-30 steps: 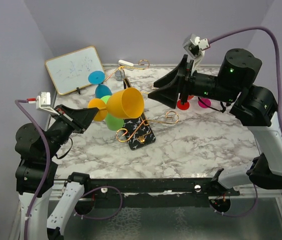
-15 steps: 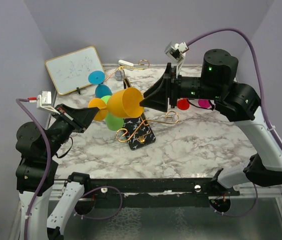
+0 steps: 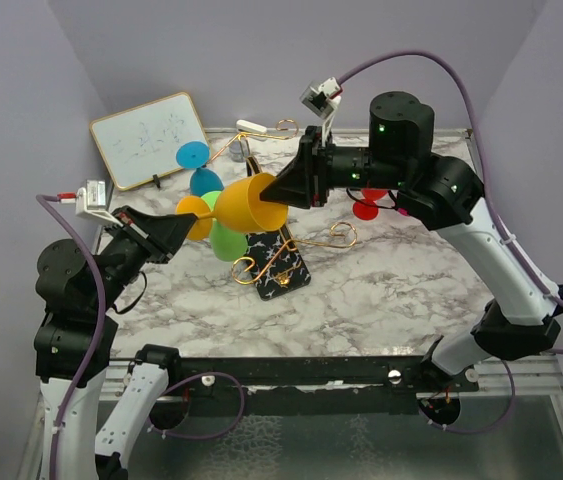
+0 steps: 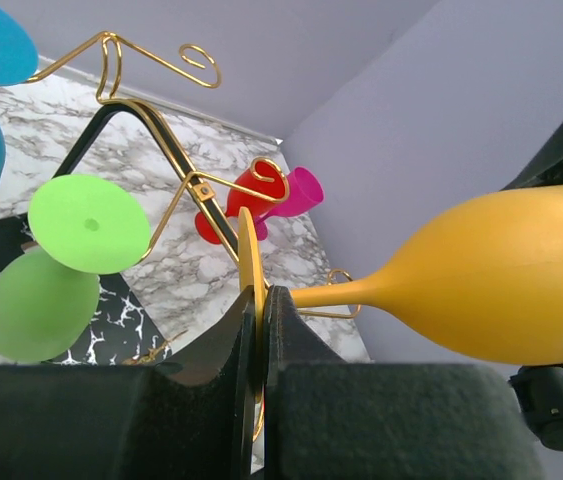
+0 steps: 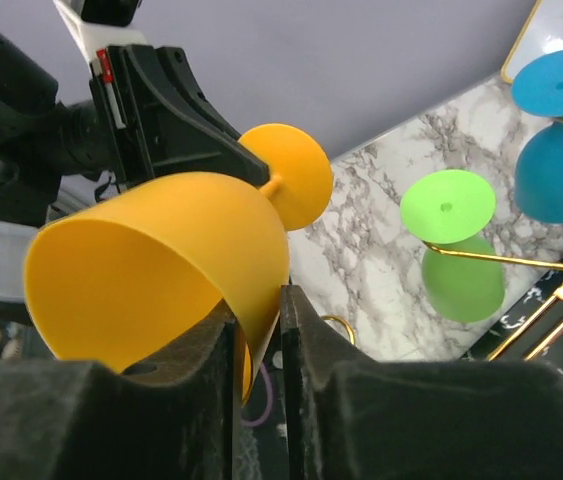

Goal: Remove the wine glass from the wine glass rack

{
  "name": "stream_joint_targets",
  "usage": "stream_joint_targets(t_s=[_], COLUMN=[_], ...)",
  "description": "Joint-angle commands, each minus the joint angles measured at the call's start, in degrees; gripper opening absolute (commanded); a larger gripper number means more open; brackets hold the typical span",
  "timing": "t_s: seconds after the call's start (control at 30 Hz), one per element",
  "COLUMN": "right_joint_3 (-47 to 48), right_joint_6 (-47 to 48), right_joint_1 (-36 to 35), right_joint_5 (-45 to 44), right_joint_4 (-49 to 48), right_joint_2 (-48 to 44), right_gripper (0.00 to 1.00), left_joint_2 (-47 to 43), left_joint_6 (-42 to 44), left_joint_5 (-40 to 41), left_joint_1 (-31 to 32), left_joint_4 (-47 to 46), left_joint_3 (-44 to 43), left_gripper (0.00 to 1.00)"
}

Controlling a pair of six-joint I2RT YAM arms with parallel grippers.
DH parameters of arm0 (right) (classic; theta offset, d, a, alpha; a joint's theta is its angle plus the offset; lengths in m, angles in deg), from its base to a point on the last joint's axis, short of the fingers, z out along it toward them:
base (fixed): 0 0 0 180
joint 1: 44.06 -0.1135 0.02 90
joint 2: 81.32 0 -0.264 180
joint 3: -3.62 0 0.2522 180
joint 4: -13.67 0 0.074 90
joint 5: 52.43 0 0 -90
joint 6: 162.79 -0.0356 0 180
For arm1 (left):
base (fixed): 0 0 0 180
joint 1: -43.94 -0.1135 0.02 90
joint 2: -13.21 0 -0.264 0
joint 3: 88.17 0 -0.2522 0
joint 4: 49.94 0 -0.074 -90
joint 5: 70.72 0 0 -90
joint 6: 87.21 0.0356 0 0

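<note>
Two grippers share one thing at this moment. The wine glass (image 3: 251,205), orange-yellow, lies on its side in the air above the wine glass rack (image 3: 279,268), which stands near the middle of the table (image 3: 411,290), a little toward its left edge. The left gripper (image 4: 258,300) is pinched tight on the thin foot disc, seen edge-on between its pads. The right gripper (image 5: 257,300) straddles the bowl's rim, one finger inside and one outside, the gap narrow – whether the wall is truly clamped I cannot tell.

Judging by the top view, the glass hangs free of the gold arms. From the left wrist, though, a scroll end sits right behind the foot, and I cannot tell whether they touch.

What could go wrong from here:
- If the left jaws let go before the right pair has a firm hold, the bowl would slip out of a half-made pinch and drop onto the rack.
- A fall there would likely strike the green glass (image 3: 227,242) hanging below, perhaps the blue glass (image 3: 204,181) nearer the far edge.
- The bowl wall is thin and curved, so a hard squeeze may flex it and make it squirt sideways.
- With both arms gripping, any pull in differing directions would twist the stem – or drag the foot against that scroll.
</note>
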Motion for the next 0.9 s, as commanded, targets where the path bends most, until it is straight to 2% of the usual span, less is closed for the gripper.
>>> stream_joint_targets(t_s=[0.0, 0.07, 0.2, 0.27, 0.33, 0.57, 0.77, 0.87], right_joint_3=[1.44, 0.62, -1.68, -2.05, -1.92, 0.25, 1.26, 5.35], right_joint_6=[-0.67, -0.50, 0.36, 1.20, 2.77, 10.62, 24.61, 27.41], right_joint_1=[-0.08, -0.08, -0.08, -0.07, -0.08, -0.08, 1.50, 8.42], right_joint_5=[-1.41, -2.94, -9.11, -13.68, -18.93, -42.92, -65.14, -65.23], right_joint_4=[-0.57, -0.24, 0.19, 0.91, 1.75, 1.10, -6.54, -6.70], right_joint_2=[0.91, 0.40, -2.63, -4.44, -6.01, -9.06, -4.48, 0.65], right_gripper=[0.06, 0.01, 0.01, 0.01, 0.01, 0.01, 0.01, 0.01], left_joint_2=[0.34, 0.43, 0.59, 0.61, 0.55, -0.08, -0.77, -0.99], left_joint_6=[0.56, 0.74, 1.14, 1.54, 1.71, 1.61, 1.78, 2.07], left_joint_5=[-0.94, -0.72, 0.87, 2.14, 3.47, 6.23, 6.04, 6.11], left_joint_1=[0.06, 0.01, 0.01, 0.01, 0.02, 0.02, 0.01, 0.01], left_joint_4=[-1.05, -0.62, 0.83, 1.84, 2.55, 3.08, 2.68, 3.14], left_joint_3=[-0.10, -0.21, -0.60, -0.99, -1.05, 0.10, 1.02, 1.00], left_gripper=[0.00, 0.02, 0.46, 0.58, 0.64, 0.66, 0.65, 0.65])
